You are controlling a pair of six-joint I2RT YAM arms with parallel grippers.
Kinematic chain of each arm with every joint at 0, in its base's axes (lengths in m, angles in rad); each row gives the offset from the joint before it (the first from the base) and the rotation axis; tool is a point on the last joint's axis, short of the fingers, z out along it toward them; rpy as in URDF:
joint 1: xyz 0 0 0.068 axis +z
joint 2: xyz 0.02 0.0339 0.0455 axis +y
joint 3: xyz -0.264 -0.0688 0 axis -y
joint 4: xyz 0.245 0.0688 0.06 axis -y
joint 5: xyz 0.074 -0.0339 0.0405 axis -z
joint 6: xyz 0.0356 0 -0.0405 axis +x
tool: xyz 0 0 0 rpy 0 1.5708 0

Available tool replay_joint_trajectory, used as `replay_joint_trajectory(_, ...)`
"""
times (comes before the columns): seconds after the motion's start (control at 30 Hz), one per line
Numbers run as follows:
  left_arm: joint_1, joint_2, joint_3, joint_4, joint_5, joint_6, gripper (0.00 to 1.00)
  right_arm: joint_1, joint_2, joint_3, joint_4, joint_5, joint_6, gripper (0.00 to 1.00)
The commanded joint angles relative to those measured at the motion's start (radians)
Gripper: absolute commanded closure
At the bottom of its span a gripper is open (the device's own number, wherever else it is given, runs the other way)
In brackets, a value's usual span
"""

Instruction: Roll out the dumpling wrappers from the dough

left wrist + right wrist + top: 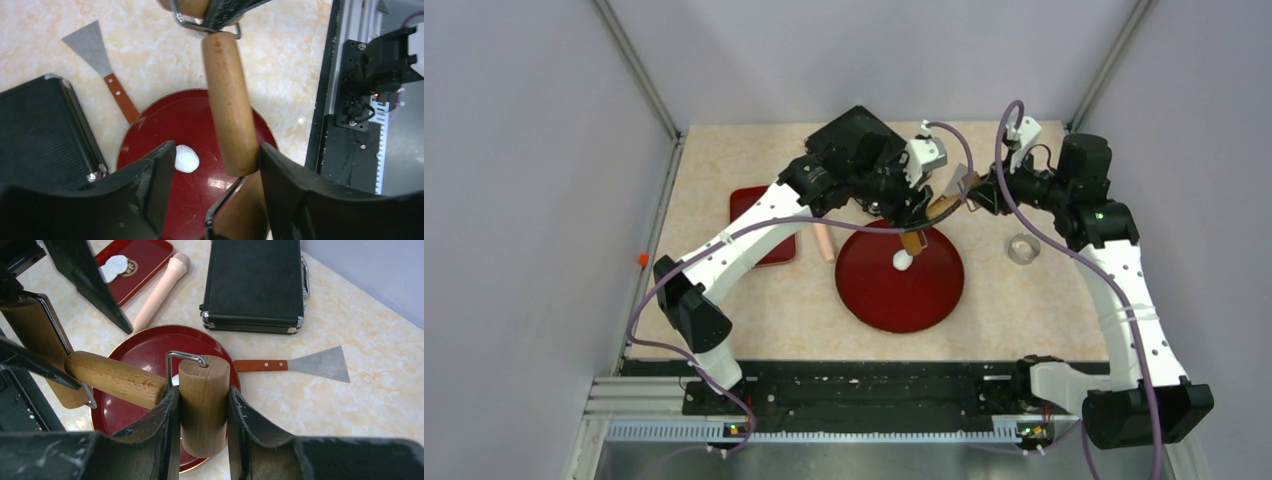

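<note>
The dough (903,261) is a small white ball on the round red plate (934,290); it also shows in the left wrist view (186,159). A wooden rolling pin (939,208) with two end handles hangs above the plate. My right gripper (204,410) is shut on one handle (204,390). My left gripper (217,185) is open around the other handle (245,210), its right finger against the wood and its left finger apart. The roller (227,100) runs between the two grippers. Flat white wrappers (114,267) lie on a red rectangular tray (145,255), partly hidden.
A pale plain rolling stick (160,287) lies between the tray and the plate. A black case (255,285) stands at the back. A scraper with a red handle (300,365) lies by the plate. A clear ring cutter (1023,249) sits right of the plate.
</note>
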Motion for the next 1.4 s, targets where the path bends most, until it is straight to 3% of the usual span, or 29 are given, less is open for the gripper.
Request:
replay_joint_trajectory(0.0, -0.019, 0.019, 0.019, -0.024, 0.109, 0.054, 0.49, 0.009, -0.046, 0.002, 0.073, -0.072, 0.014, 1.0)
replay_joint_trajectory(0.07, -0.019, 0.031, 0.035, -0.052, 0.152, 0.068, 0.69, 0.01, -0.053, -0.005, 0.082, -0.07, 0.014, 1.0)
replay_joint_trajectory(0.1, -0.02, 0.038, 0.045, -0.068, 0.17, 0.072, 0.7, 0.01, -0.059, -0.009, 0.089, -0.067, 0.016, 1.0)
replay_joint_trajectory(0.17, -0.02, 0.047, 0.061, -0.087, 0.196, 0.081, 0.64, 0.01, -0.069, -0.016, 0.101, -0.064, 0.017, 1.0)
replay_joint_trajectory(0.23, -0.022, 0.056, 0.07, -0.097, 0.204, 0.082, 0.48, 0.011, -0.08, -0.022, 0.109, -0.062, 0.02, 1.0)
replay_joint_trajectory(0.27, -0.023, 0.06, 0.072, -0.099, 0.209, 0.084, 0.45, 0.009, -0.083, -0.021, 0.111, -0.062, 0.02, 1.0)
replay_joint_trajectory(0.43, -0.028, 0.081, 0.077, -0.103, 0.206, 0.082, 0.43, 0.01, -0.096, -0.026, 0.117, -0.076, 0.022, 1.0)
replay_joint_trajectory(0.5, -0.03, 0.086, 0.081, -0.101, 0.203, 0.079, 0.52, 0.011, -0.102, -0.029, 0.119, -0.081, 0.02, 1.0)
replay_joint_trajectory(0.57, -0.031, 0.089, 0.086, -0.097, 0.197, 0.074, 0.75, 0.011, -0.105, -0.03, 0.118, -0.085, 0.019, 1.0)
replay_joint_trajectory(0.6, -0.031, 0.09, 0.091, -0.094, 0.189, 0.069, 0.95, 0.01, -0.105, -0.031, 0.117, -0.088, 0.019, 1.0)
replay_joint_trajectory(0.63, -0.031, 0.091, 0.096, -0.09, 0.181, 0.063, 1.0, 0.01, -0.107, -0.033, 0.118, -0.09, 0.017, 1.0)
replay_joint_trajectory(0.77, -0.032, 0.075, 0.104, -0.088, 0.166, 0.066, 1.0, 0.01, -0.1, -0.027, 0.084, -0.108, -0.023, 0.99)
replay_joint_trajectory(0.9, -0.031, 0.031, 0.114, -0.172, 0.21, 0.165, 1.0, -0.005, -0.058, 0.035, -0.03, -0.193, -0.08, 0.32)
replay_joint_trajectory(0.93, -0.031, 0.016, 0.114, -0.201, 0.232, 0.198, 1.0, -0.009, -0.043, 0.053, -0.062, -0.23, -0.098, 0.27)
replay_joint_trajectory(1.0, -0.032, -0.02, 0.109, -0.262, 0.272, 0.271, 1.0, -0.017, -0.014, 0.072, -0.101, -0.289, -0.111, 0.21)
replay_joint_trajectory(1.13, -0.031, -0.1, 0.058, -0.309, 0.264, 0.372, 1.0, -0.018, 0.035, 0.096, -0.176, -0.415, -0.151, 0.17)
replay_joint_trajectory(1.37, -0.029, -0.167, 0.0, -0.296, 0.234, 0.389, 1.0, -0.008, 0.069, 0.108, -0.349, -0.55, -0.32, 0.14)
